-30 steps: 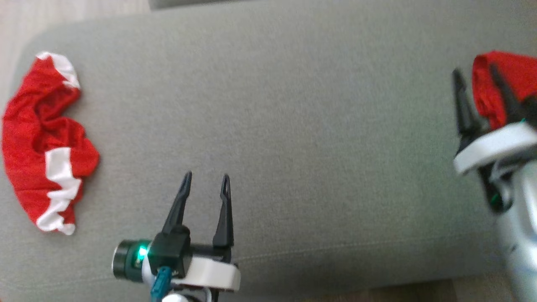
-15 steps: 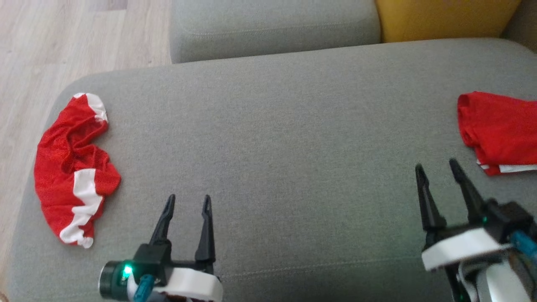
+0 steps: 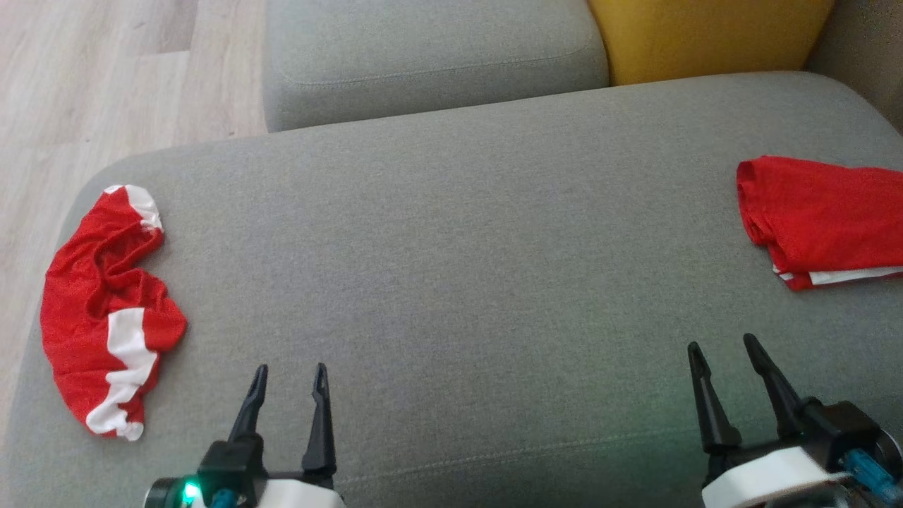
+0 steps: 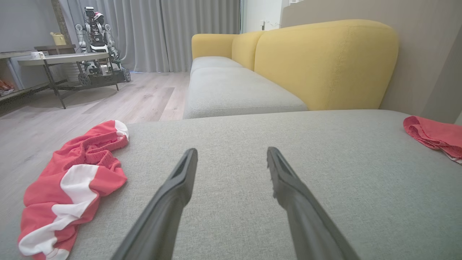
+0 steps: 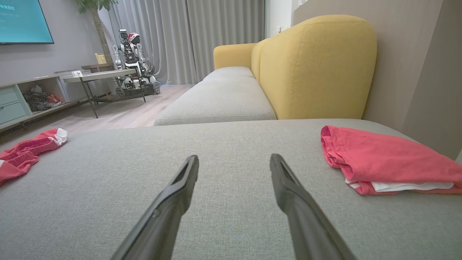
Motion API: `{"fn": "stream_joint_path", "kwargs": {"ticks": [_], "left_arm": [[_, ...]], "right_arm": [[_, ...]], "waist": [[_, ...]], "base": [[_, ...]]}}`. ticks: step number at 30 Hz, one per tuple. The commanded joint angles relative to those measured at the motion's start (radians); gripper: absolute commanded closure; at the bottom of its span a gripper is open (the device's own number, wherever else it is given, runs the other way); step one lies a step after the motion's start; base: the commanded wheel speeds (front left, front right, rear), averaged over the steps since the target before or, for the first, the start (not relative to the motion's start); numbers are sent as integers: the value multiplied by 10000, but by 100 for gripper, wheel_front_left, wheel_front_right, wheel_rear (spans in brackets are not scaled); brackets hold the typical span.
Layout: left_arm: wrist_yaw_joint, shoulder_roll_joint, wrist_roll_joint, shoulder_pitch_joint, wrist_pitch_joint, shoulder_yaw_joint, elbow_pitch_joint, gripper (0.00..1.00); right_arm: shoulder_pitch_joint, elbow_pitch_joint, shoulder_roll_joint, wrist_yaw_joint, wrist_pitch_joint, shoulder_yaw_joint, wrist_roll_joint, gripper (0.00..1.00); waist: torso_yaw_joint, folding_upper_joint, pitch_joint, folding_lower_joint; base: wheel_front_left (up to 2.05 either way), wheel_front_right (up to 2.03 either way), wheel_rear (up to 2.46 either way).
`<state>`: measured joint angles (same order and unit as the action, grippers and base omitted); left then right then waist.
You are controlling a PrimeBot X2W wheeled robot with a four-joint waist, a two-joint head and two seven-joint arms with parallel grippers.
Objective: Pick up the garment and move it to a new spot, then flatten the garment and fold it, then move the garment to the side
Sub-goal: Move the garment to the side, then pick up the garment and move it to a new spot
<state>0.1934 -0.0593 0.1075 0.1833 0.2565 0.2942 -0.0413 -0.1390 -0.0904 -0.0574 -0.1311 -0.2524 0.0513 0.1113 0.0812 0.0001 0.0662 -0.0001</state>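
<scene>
Nearest the camera, the left gripper [image 3: 291, 368] sits at about 7 o'clock in the head view and the right gripper [image 3: 721, 343] at about 5 o'clock. Each has its two dark fingers spread apart with nothing between them, both low over the near edge of the grey cushion [image 3: 451, 247] and pointing toward 12. That reads as a neutral, ready pose, clear of any cloth. Farther out, a crumpled garment [image 3: 106, 310] of red cloth with white bands lies bunched at 9 o'clock, close to the cushion's rounded left edge. It looks unworked, and is probably the piece to be picked up. The broad bare middle of the cushion would suit as the new spot for flattening it. Opposite, at about 3 o'clock, a folded garment [image 3: 818, 219] lies as a compact red stack with a white edge peeping from its underside, well apart from both grippers — likely parked there so the centre is free. Beyond it are a second seat cushion [image 3: 430, 56] at 12, a yellow backrest [image 3: 705, 35] at 1 and a wooden floor [image 3: 85, 70] at 11.
</scene>
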Motion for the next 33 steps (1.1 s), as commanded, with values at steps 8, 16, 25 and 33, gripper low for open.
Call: {"fn": "stream_joint_path", "kwargs": {"ticks": [8, 16, 25, 33], "left_arm": [[-42, 85, -25, -318, 53, -500, 113, 0], [44, 89, 34, -296, 53, -332, 68, 0], [145, 90, 79, -291, 53, -160, 48, 0], [289, 90, 131, -205, 53, -34, 211, 0]], "right_arm": [[339, 292, 41, 4, -93, -289, -59, 0], [333, 338, 55, 4, -93, -242, -122, 0], [263, 421, 61, 4, -93, -208, -193, 0], [44, 472, 67, 4, -93, -352, -106, 0]], "waist": [[98, -1, 20, 1], [11, -1, 58, 1], [-299, -1, 50, 1], [-1589, -1, 81, 1]], "base": [[0, 0, 0], [0, 0, 0], [0, 0, 0], [0, 0, 0]]}}
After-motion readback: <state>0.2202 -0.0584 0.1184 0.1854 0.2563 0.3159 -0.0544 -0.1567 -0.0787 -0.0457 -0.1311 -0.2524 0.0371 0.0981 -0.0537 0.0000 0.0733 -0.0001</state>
